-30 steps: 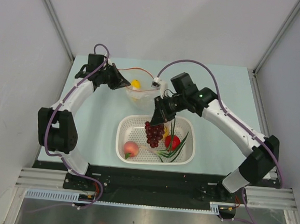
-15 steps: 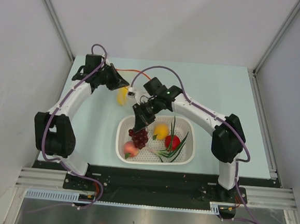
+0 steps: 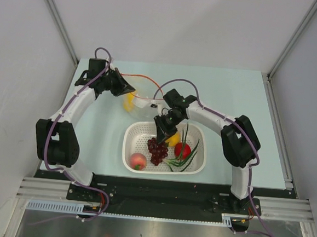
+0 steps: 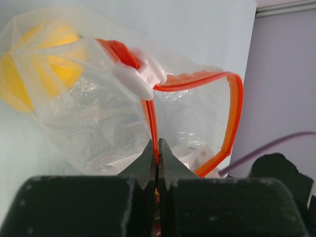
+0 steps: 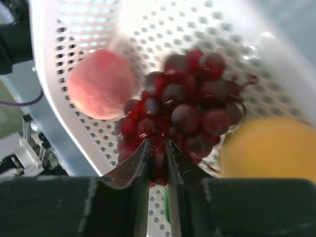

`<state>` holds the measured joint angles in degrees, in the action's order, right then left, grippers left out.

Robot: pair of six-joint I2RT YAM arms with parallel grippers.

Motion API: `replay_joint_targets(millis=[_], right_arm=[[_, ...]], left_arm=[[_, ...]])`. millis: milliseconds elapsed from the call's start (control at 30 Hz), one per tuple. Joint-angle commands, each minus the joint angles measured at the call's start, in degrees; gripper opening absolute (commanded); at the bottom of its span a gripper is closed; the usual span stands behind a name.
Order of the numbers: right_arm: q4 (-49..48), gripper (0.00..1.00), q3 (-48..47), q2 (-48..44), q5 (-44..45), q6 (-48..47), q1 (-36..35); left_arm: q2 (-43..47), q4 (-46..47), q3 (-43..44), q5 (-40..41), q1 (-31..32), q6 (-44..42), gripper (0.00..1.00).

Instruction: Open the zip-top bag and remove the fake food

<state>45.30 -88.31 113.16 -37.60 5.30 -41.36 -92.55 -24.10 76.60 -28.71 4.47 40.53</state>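
My left gripper (image 3: 125, 88) is shut on the red-orange zip strip (image 4: 154, 126) of the clear zip-top bag (image 3: 140, 102) and holds it up at the table's back left. The bag's mouth gapes open (image 4: 197, 113). A yellow piece (image 3: 129, 101) lies inside it (image 4: 42, 64). My right gripper (image 3: 161, 134) is slightly open at the dark purple grapes (image 3: 157, 150), which rest in the white basket (image 3: 131, 134). In the right wrist view the gripper (image 5: 158, 152) points at the bunch (image 5: 197, 111) from above. The basket also holds a pink peach (image 3: 138, 161), an orange fruit (image 3: 173, 139), a red fruit (image 3: 182, 150) and green onion stalks (image 3: 187, 156).
The white perforated basket sits at the table's near middle, between both arms. A white slider (image 4: 140, 79) sits on the zip strip. The peach (image 5: 101, 84) and orange fruit (image 5: 269, 148) flank the grapes. Grey walls enclose the table on three sides.
My right gripper swung left with the grapes, then came back toward the basket's middle. The bag and its yellow piece shifted left and down. The left gripper kept its hold.
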Motion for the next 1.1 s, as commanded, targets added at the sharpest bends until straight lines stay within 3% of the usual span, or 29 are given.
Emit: replay_joint_targets(millis=[0, 467, 733, 933, 1067], right_arm=[[-1.53, 0.26, 0.33, -2.42, 5.07, 0.59, 2.78], [3.74, 0.67, -3.18, -13.31, 14.84, 0.32, 2.96], [4.63, 0.72, -9.58, -17.98, 18.88, 0.59, 3.83], [1.38, 0.7, -19.78, -13.07, 23.72, 4.71, 4.97], [-1.61, 0.63, -27.24, -8.23, 22.58, 7.18, 5.15]], left_arm=[[2.29, 1.95, 0.04, -1.17, -0.34, -0.02, 0.0], [0.62, 3.0, 1.27, -1.7, -0.43, 0.42, 0.0], [-1.05, 4.67, 2.42, -2.84, 0.27, 1.3, 0.0], [-2.19, 5.03, 3.2, -3.37, 2.12, 2.18, 0.0], [-3.07, 4.76, 4.87, -3.72, 3.53, 2.53, 0.0]])
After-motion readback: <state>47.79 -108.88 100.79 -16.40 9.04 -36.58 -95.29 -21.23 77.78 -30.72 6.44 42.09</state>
